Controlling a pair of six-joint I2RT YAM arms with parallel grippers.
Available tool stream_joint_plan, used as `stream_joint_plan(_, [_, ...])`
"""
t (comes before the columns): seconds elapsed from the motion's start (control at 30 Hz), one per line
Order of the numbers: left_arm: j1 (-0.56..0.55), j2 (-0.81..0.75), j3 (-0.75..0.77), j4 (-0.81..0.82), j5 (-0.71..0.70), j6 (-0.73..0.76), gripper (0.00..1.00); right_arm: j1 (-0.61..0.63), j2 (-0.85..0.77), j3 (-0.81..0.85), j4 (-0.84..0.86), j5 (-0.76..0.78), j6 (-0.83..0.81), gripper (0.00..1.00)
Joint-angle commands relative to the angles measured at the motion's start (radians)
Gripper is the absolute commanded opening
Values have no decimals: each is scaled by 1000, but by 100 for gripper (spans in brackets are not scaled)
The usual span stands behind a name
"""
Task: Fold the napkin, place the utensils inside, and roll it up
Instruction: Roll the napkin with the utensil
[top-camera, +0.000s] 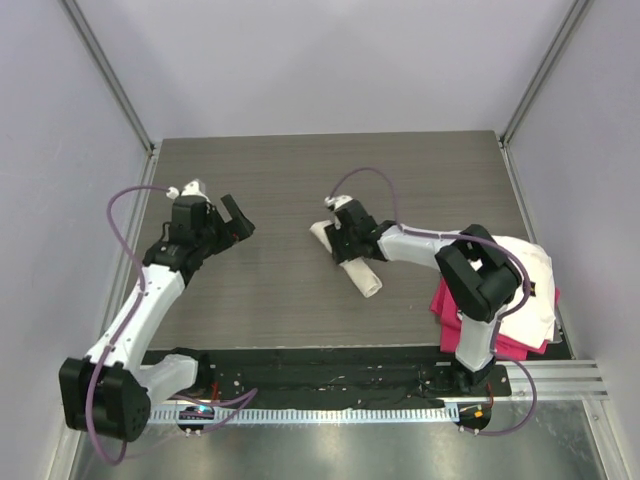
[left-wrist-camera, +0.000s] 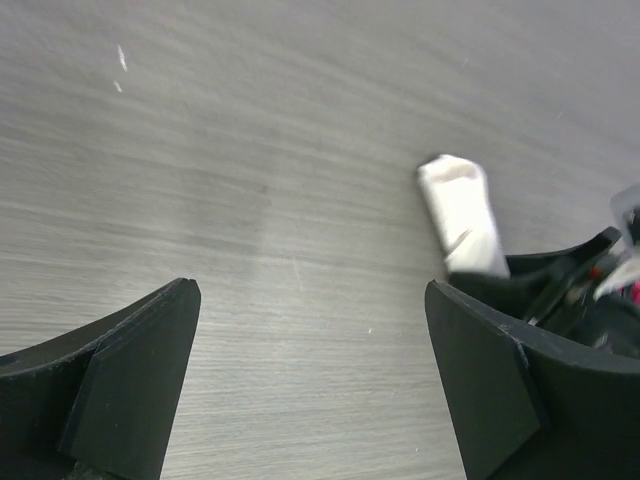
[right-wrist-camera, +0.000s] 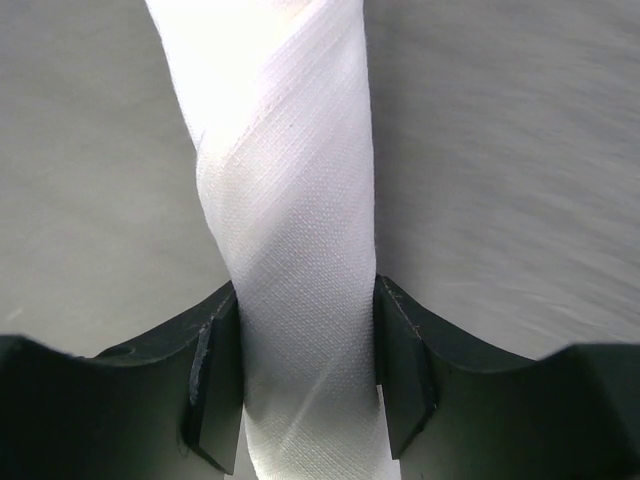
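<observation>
At the middle of the dark grey wood-grain table (top-camera: 270, 180), the cream-white cloth napkin (top-camera: 366, 279) lies rolled into a slim tube, clamped by the right gripper (top-camera: 345, 247).

The tube runs diagonally, one end far-left and the other near-right, and the right gripper's black fingers (right-wrist-camera: 215, 370) press both sides of it partway along. Well apart to the left, the left gripper (top-camera: 236, 220) is over bare tabletop, jaws spread wide and holding nothing. By the table's right edge a folded white cloth (top-camera: 530, 275) lies on a pink cloth (top-camera: 448, 300).
</observation>
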Motion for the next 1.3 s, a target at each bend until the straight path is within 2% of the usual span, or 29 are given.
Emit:
stream_joint_plan(0.0, [10,-95,82,-84,-96,56,100,-149,-18,-44,-56,94,170,54])
stream_joint_plan(0.13, [13,-137,122,-142,-126,97,100,-293,-11,-50,-54,78,194,54])
stream_joint_plan(0.33, [13,-180,107,-153,-120,134,100,-352,-24,-49,-50,33,173,54])
stream_joint_plan(0.47, [14,-188,97,-144,-74,145,100,-352,-49,-30,-48,-34,161,65])
stream_joint_plan(0.5, [14,-188,97,-142,-71,151,100,-352,-54,-20,-45,-51,153,76])
stream_joint_plan(0.6, [16,-194,97,-116,-50,168,100,-358,-81,12,-47,-132,139,91])
stream_joint_plan(0.67, [16,-200,104,-104,-39,173,100,-360,-103,29,-45,-160,138,93])
stream_joint_plan(0.77, [14,-205,130,-112,-40,202,100,-364,-187,51,-30,-169,137,96])
stream_joint_plan(0.97, [16,-240,165,-116,-86,274,100,-372,-418,36,4,-85,98,98])
stream_joint_plan(1.07, [16,-267,162,-107,-106,300,100,-373,-559,-41,54,-1,72,99])
stream_joint_plan(1.27, [16,-352,87,-53,-114,303,100,-373,-806,-294,206,114,53,100])
